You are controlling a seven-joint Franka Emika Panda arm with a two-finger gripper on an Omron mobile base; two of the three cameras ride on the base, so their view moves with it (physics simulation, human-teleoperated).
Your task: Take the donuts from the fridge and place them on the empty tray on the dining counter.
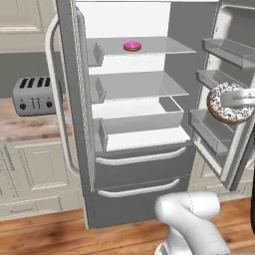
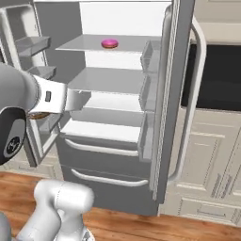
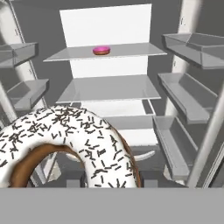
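Note:
The fridge [image 1: 139, 172] stands open with both doors swung wide. A pink-iced donut [image 1: 132, 46] [image 2: 109, 44] [image 3: 101, 50] lies on its top shelf. My gripper [image 1: 238, 99] is shut on the white speckled donut [image 1: 221, 105] [image 3: 74, 135], which it holds in the air in front of the fridge, by the right door's bins. In the hand view this donut fills the lower left and hides the fingertips. A brown sliver of the donut [image 2: 40, 114] peeks out under my hand in the right base view. The empty tray and the dining counter are out of view.
A silver toaster [image 1: 34, 94] sits on the wooden counter left of the fridge. Door bins [image 1: 219, 79] jut out on the right door, close to the held donut. Cream cabinets [image 2: 212, 155] and a dark oven [image 2: 216, 77] flank the fridge's other side.

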